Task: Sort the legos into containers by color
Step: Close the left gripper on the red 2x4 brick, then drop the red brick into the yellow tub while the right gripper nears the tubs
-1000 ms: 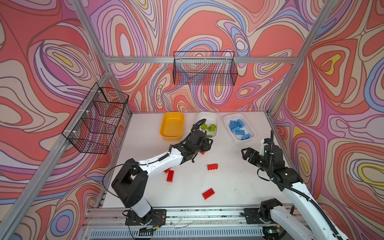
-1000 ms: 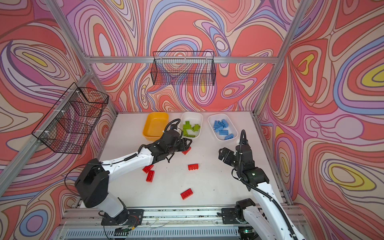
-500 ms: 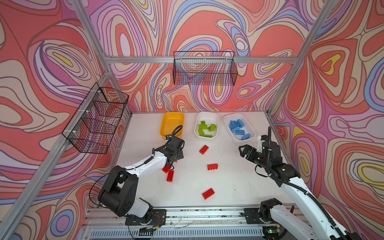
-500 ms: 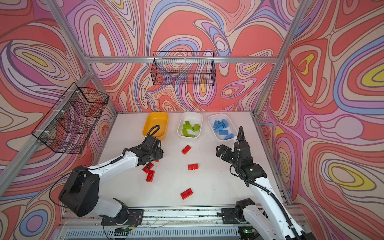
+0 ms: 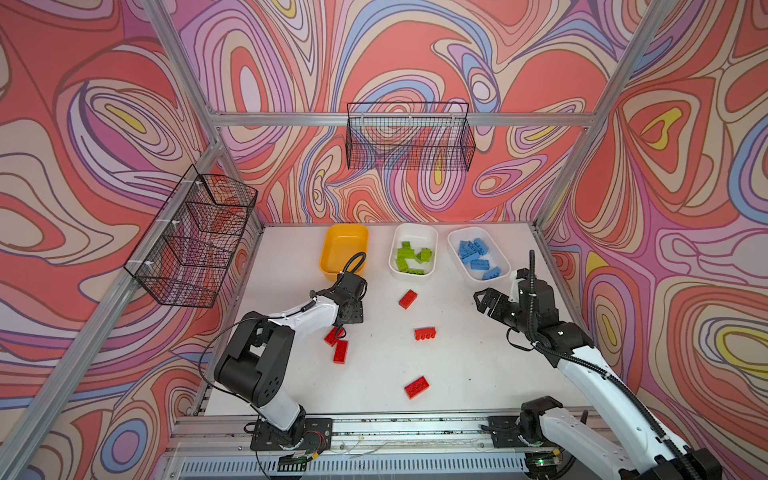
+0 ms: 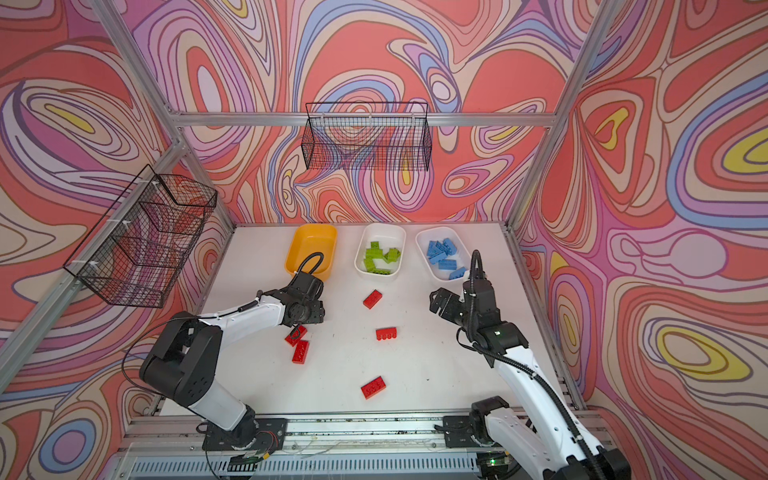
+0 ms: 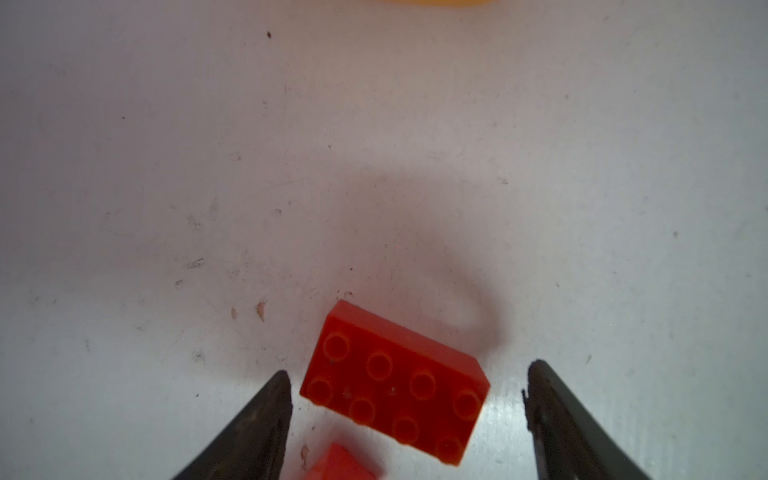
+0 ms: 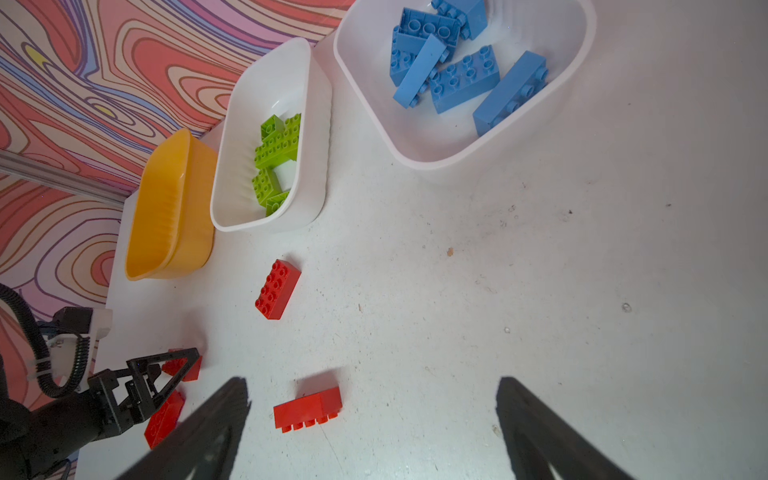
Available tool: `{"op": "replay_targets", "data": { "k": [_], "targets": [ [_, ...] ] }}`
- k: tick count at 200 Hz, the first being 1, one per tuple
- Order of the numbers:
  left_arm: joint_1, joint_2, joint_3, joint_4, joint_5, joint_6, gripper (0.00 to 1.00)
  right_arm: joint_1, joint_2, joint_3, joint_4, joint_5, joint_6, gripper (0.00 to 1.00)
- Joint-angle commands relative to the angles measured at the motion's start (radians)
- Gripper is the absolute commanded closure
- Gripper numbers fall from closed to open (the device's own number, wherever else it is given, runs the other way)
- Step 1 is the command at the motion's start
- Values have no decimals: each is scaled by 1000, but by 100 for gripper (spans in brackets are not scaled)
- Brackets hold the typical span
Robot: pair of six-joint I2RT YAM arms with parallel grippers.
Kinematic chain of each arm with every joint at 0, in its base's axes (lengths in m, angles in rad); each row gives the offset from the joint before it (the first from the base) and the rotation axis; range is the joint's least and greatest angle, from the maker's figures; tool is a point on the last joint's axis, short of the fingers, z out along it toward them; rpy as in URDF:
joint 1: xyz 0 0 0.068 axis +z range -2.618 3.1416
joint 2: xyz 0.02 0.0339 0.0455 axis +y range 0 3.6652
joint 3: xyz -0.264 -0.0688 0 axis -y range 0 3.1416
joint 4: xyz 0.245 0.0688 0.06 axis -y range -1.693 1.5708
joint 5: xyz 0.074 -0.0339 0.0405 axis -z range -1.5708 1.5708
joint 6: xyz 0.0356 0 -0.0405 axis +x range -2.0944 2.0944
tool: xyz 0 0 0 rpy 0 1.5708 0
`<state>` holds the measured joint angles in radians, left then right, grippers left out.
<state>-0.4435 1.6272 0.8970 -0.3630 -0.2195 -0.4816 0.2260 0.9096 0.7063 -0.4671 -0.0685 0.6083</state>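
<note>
Left gripper (image 7: 409, 390): down at the table, jaws apart on either side of a red brick (image 7: 392, 374), touching neither side, nothing held. A second red brick (image 5: 340, 351) lies just beside it.

Yellow-orange tub (image 5: 343, 249): empty.

Three more red bricks lie loose mid-table (image 5: 407, 299) (image 5: 424, 333) (image 5: 416, 387), the middle one on its side.

White tub (image 8: 274, 70): lime green bricks only. Other white tub (image 8: 436, 137): light blue bricks only.

Right gripper (image 8: 372, 386): jaws wide and empty, above the table near the blue tub.

Judgement: red is the last colour to sort. Next, close squarely on the straddled brick without catching its neighbour, then carry it to the yellow-orange tub.
</note>
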Motion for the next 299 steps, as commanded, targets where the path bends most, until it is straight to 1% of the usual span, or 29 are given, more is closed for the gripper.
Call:
{"op": "replay_targets", "data": {
  "k": [1, 30, 59, 90, 123, 153, 191, 214, 229, 299],
  "targets": [
    [6, 32, 16, 4, 8, 51, 25, 7, 0, 22, 12, 4, 2, 2],
    [6, 48, 16, 7, 18, 56, 28, 9, 0, 18, 9, 7, 4, 2],
    [5, 46, 11, 6, 32, 51, 35, 9, -7, 15, 4, 15, 4, 2],
    [6, 52, 14, 1, 35, 48, 39, 10, -11, 14, 4, 15, 8, 2],
    [6, 83, 40, -21, 37, 46, 42, 11, -29, 12, -9, 20, 10, 2],
    [6, 91, 60, -31, 42, 33, 47, 10, -47, 14, -26, 31, 11, 2],
    [11, 125, 98, -63, 43, 28, 52, 10, -55, 20, -34, 36, 11, 2],
    [13, 134, 114, -79, 45, 23, 53, 10, -52, 25, -34, 37, 10, 2],
    [14, 119, 120, -85, 43, 23, 54, 10, -51, 27, -34, 38, 10, 2],
    [16, 40, 205, -163, -1, 28, 55, 10, -19, 50, -20, 35, 8, 2]
  ]
}}
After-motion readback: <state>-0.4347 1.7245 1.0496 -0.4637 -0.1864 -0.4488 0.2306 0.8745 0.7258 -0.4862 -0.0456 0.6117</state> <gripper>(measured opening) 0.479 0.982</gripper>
